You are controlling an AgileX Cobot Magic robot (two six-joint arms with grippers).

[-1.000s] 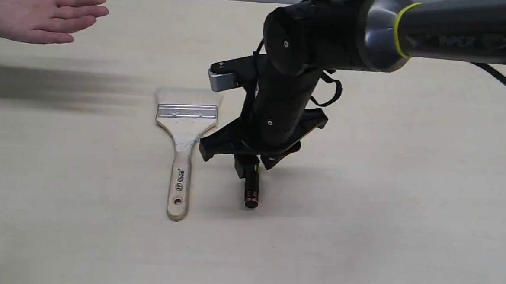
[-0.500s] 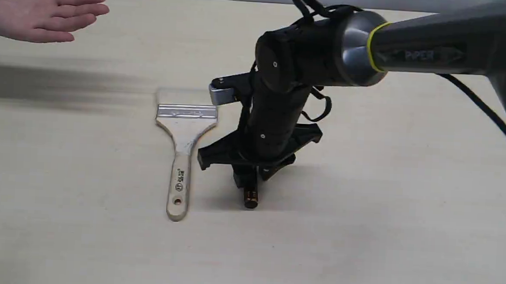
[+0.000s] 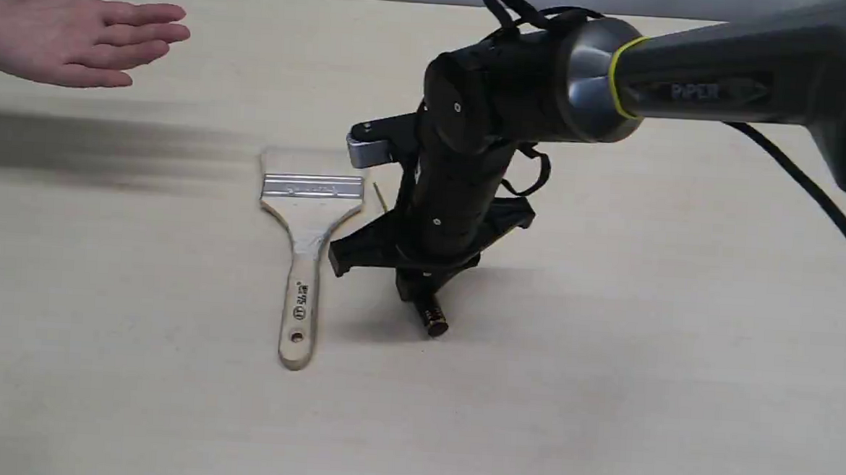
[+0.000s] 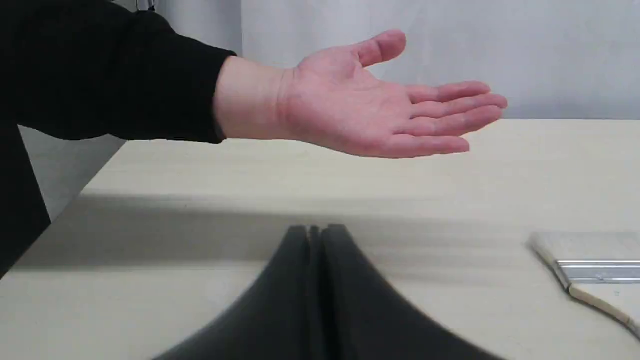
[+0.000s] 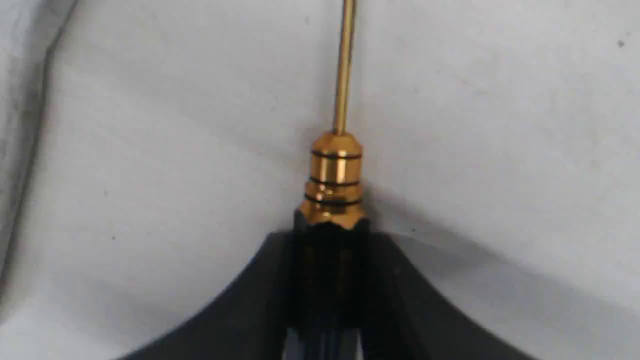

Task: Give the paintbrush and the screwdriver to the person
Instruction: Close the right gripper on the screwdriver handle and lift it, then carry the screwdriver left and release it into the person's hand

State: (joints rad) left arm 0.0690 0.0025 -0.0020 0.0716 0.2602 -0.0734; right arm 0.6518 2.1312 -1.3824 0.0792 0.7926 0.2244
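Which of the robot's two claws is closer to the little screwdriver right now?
The right. The right gripper is clamped on the screwdriver by its handle. The left gripper sits shut elsewhere, facing the person's hand; no screwdriver shows in its view.

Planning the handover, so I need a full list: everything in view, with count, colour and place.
paintbrush: 1, pale bristles, metal ferrule, light wood handle; flat on the table, beside the right pincer.
screwdriver: 1, black handle, gold collar; clamped in the right pincer.
table: 1, pale beige; under everything.
cable: 1, black; trailing from the right arm.
person's hand: 1, bare, palm up; above the table, exterior view's upper left.
right pincer: 1, black; shut on the screwdriver.
left pincer: 1, black; shut, empty, facing the hand.
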